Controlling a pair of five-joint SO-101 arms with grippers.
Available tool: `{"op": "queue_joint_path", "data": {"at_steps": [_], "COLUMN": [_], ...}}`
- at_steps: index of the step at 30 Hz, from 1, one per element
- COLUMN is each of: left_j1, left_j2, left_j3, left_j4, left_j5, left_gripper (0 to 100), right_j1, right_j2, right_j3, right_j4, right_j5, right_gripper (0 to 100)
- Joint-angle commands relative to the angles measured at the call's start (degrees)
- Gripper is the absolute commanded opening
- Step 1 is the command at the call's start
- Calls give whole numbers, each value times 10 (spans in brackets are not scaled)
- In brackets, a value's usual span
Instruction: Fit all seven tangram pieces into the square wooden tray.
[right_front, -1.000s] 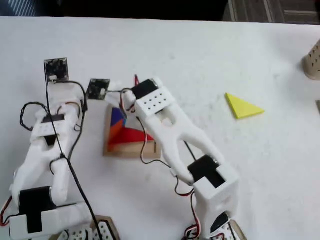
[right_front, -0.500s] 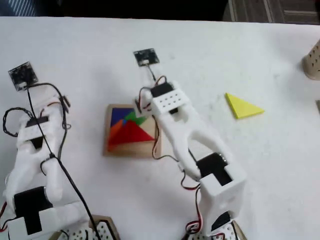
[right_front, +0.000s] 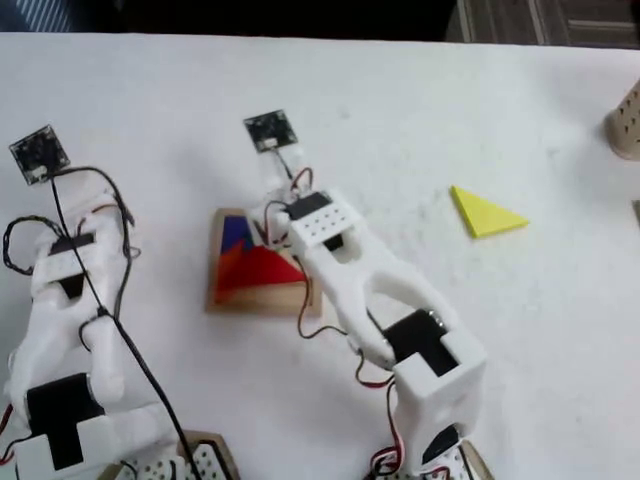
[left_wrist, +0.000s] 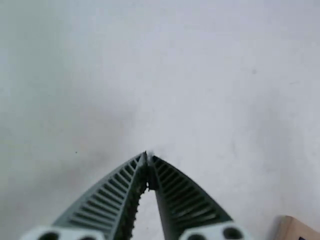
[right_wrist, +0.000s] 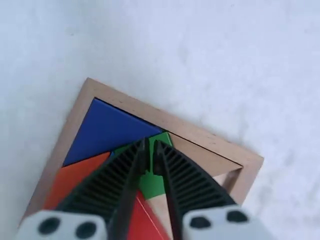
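The square wooden tray (right_front: 258, 297) lies mid-table with blue (right_wrist: 107, 129), orange (right_wrist: 75, 179), green (right_wrist: 150, 181) and red (right_wrist: 145, 222) pieces in it. A strip of bare tray floor (right_wrist: 162, 207) shows beside the green piece. My right gripper (right_wrist: 149, 145) is shut and empty, its tips just above the green piece near the tray's far rim (right_wrist: 200, 134). A yellow triangle (right_front: 485, 213) lies alone on the table, well right of the tray. My left gripper (left_wrist: 146, 157) is shut over bare white table, left of the tray, whose corner (left_wrist: 296, 231) shows beside it.
The right arm (right_front: 345, 265) covers the tray's right part from above. The left arm (right_front: 75, 270) stands at the table's left side with its cables. A tan, rounded holder with holes sits at the far right edge. White table lies between tray and yellow triangle.
The left arm swung away to the left of the tray, then held still. The right arm's wrist shifted right, then came back left over the tray.
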Motion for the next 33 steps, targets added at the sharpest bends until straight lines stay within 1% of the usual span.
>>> {"op": "queue_joint_path", "data": {"at_steps": [1,9,11,14,15,19,21,23,25,27,30,31,33], "left_j1": [19,59,84,150,175,273,321,356,372,374,389,400,419], "left_j2": [-3,-8,-9,-11,-16,-71,-109,-140,-152,-150,-123,-113,-98], "left_j3": [-26,-20,-22,-25,-25,10,49,90,115,119,115,115,115], "left_j4": [-12,-5,17,53,60,88,81,56,28,15,17,17,17], "left_j5": [1,5,8,53,62,62,62,62,62,62,62,57,25], "left_gripper": [24,24,23,23,23,23,23,23,23,23,23,23,23], "right_j1": [22,145,170,196,202,207,207,207,207,204,203,203,202], "right_j2": [-53,-148,-153,-158,-161,-182,-185,-187,-187,-187,-186,-186,-186], "right_j3": [-10,16,56,113,125,141,142,141,140,139,139,139,139], "right_j4": [38,179,175,139,130,113,111,111,111,111,111,111,110], "right_j5": [13,9,9,11,11,13,13,13,13,13,13,13,14], "right_gripper": [18,18,18,18,18,18,18,18,18,18,18,18,18]}}
